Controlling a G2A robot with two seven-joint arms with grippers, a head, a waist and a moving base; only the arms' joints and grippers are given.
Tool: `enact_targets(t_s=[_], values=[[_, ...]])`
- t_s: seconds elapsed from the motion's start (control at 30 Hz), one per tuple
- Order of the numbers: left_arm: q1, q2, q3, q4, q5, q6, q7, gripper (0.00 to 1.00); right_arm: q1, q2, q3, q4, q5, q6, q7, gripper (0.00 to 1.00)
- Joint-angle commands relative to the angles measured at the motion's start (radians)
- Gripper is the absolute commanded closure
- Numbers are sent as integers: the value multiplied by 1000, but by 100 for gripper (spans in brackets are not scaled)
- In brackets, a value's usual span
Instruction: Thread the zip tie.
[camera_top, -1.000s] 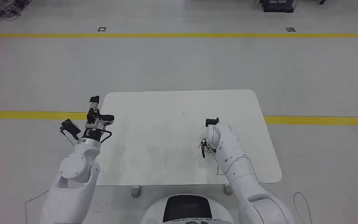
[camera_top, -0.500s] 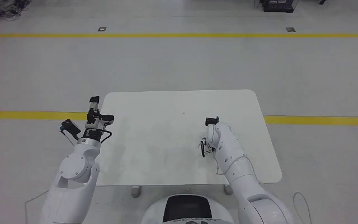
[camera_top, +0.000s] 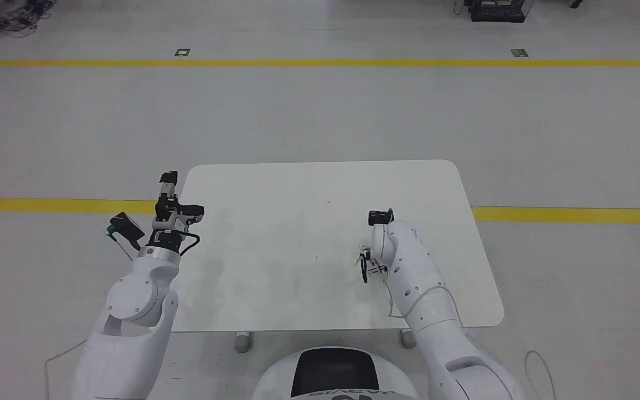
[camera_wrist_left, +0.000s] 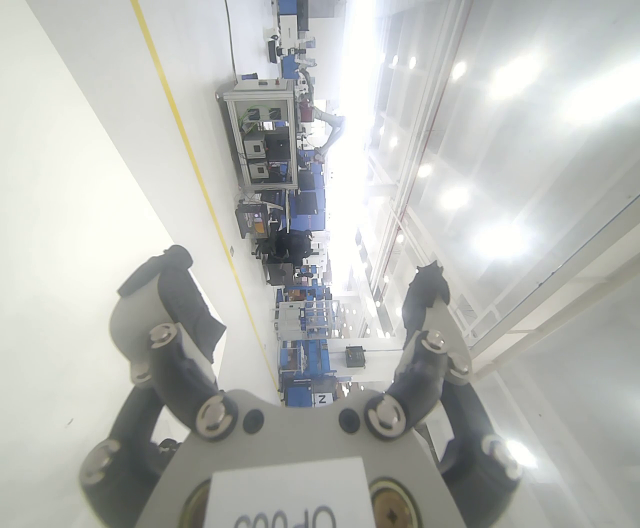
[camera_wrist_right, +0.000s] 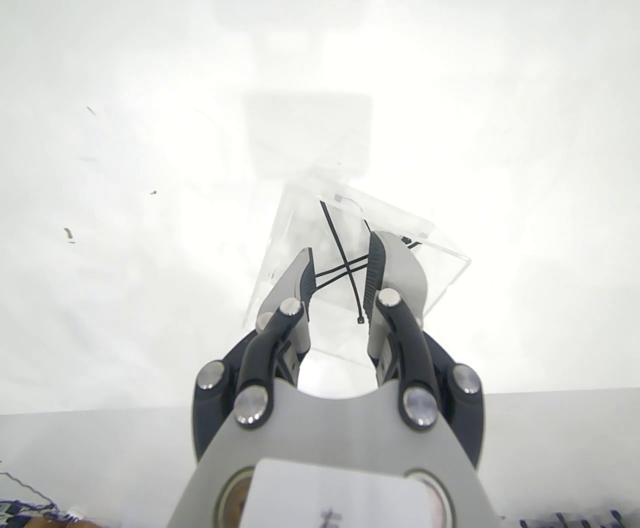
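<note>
Two black zip ties (camera_wrist_right: 336, 240) lie crossed inside a small clear plastic box (camera_wrist_right: 295, 220) on the white table (camera_top: 300, 200). My right gripper (camera_wrist_right: 340, 250) is open and lowered into that box, one finger on each side of the crossing ties, with nothing gripped. From above, the right gripper (camera_top: 364, 266) sits over the table's right-centre. My left gripper (camera_top: 175, 198) is held at the table's left edge, away from the box. In the left wrist view the left gripper (camera_wrist_left: 300, 280) is open and empty, pointing out toward the room.
The table top around the box is bare white, with a few small dark specks (camera_wrist_right: 67, 232). The table's near edge (camera_wrist_right: 150, 407) runs just behind the right gripper. A yellow floor line (camera_top: 560, 214) passes behind the table.
The right arm has shifted very slightly over the box. The left arm has not moved.
</note>
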Motion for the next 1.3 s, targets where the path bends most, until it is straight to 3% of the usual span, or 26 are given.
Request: enact_targets(t_s=[0.0, 0.5, 0.77, 0.83, 1.1, 1.27], values=[[0, 0, 0, 0, 0, 0, 0, 0, 4, 1, -2, 8, 0, 0, 4, 76], [0, 0, 0, 0, 0, 0, 0, 0, 57, -2, -5, 106, 0, 0, 14, 75], [0, 0, 0, 0, 0, 0, 0, 0, 85, -9, 6, 165, 0, 0, -14, 89], [0, 0, 0, 0, 0, 0, 0, 0, 90, -12, 10, 174, 0, 0, -23, 98], [0, 0, 0, 0, 0, 0, 0, 0, 93, -17, 15, 176, 0, 0, -40, 100], [0, 0, 0, 0, 0, 0, 0, 0, 69, -15, 4, 116, 0, 0, -33, 100]])
